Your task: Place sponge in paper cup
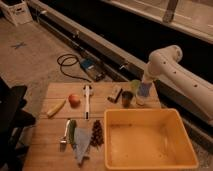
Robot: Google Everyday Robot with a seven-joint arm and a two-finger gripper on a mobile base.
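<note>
A pale wooden counter (55, 150) is carrying everything. A large yellow plastic tub (149, 140) is sitting on its right half. A curved yellow banana (56, 107) and a round orange-red fruit (74, 100) are lying at the left. A long white-handled utensil (87, 99) is lying mid-board. A dark-and-pale oblong block (115, 93), a narrow dark cup (127, 98), a pale green cup (135, 86) and a short white paper cup (141, 100) are standing along the far edge. The robot's gripper (144, 90) is hanging just above the white cup, with a small blue sponge (144, 90) at it.
</note>
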